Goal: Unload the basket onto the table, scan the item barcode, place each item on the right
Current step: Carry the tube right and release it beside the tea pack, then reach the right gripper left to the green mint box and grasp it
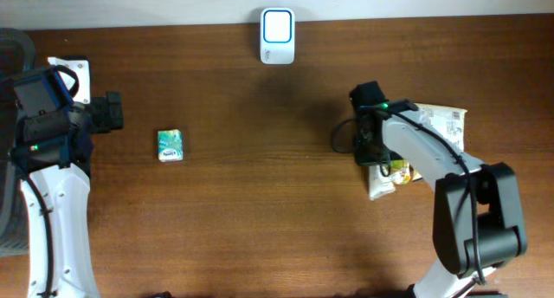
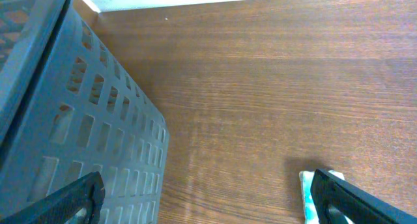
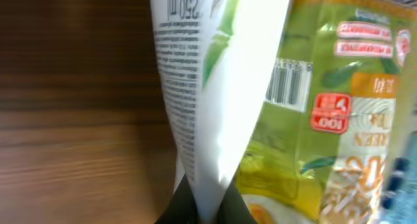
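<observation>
white pouch (image 3: 195, 87) pinched by right gripper (image 3: 199, 206), touching yellow packet (image 3: 326, 120); left gripper (image 2: 205, 201) spread beside basket (image 2: 98, 107).

Right gripper (image 3: 202, 201) clamped on white pack (image 3: 215, 87); dark fingertips (image 3: 171, 212) pinch its lower edge from both sides. Pack rises straight up from fingers, seen nearly edge-on; fine black print and "250 ml" on its left face. Right of pack, beyond fingers: yellow-green packet (image 3: 339, 165) with red badge (image 3: 331, 112). Barcode (image 3: 290, 87) on white patch just right of pack's edge. Left of fingers: brown wooden table (image 3: 71, 107). Blurred blue shape (image 3: 397, 178) at far right, unidentifiable.
</observation>
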Tool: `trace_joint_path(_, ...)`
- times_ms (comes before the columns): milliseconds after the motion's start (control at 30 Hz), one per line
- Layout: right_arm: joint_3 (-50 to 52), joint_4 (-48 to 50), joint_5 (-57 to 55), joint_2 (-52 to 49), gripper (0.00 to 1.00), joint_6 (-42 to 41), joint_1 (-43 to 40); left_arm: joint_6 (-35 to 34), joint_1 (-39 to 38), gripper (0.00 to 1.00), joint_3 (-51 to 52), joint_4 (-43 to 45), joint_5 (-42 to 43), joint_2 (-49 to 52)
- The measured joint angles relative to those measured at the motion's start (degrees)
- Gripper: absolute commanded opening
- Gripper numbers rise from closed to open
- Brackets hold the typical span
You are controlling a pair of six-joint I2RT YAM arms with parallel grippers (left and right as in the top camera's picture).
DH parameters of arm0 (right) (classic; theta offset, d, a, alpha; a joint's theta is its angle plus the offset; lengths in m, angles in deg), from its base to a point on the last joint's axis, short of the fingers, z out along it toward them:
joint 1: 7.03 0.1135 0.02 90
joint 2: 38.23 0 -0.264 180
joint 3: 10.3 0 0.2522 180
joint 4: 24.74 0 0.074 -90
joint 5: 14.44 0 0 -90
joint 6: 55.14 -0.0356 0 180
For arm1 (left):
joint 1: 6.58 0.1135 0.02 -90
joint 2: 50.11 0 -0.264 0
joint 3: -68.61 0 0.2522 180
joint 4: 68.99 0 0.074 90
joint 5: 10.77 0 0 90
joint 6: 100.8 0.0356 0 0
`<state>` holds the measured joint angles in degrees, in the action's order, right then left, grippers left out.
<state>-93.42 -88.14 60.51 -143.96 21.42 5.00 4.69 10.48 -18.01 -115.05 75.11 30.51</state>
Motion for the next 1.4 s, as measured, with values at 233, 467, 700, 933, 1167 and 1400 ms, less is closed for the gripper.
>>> trace_joint_path(233, 0.68, -0.07, -5.25, 0.04, 0.60, 0.07, -4.13, 0.00, 0.00, 0.99, 0.00, 0.02, 0.00, 0.00)
trace_joint_path(467, -20.48, -8.15, 13.05, 0.07, 0.61, 0.07, -2.84, 0.00, 0.00, 0.99, 0.00, 0.02, 0.00, 0.00)
trace_joint_path(700, -21.92, 5.62, 35.69, -0.63, 0.61, -0.22, 6.56, 0.00, 0.00, 0.99, 0.00, 0.00, 0.00, 0.00)
trace_joint_path(933, -23.61, 23.58, 42.36, -7.78, 0.63, -9.05, 21.68, 0.00, 0.00, 0.99, 0.00, 0.00, 0.00, 0.00)
trace_joint_path(1167, -47.25, 17.62, 41.29, -27.30, 0.61, -13.81, 31.30, 0.00, 0.00, 0.99, 0.00, 0.02, -0.02, 0.00)
trace_joint_path(1400, -53.33, 18.82, 35.56, -38.77, 0.44, -23.37, 33.99, 0.00, 0.00, 0.99, 0.00, 0.00, 0.00, 0.00)
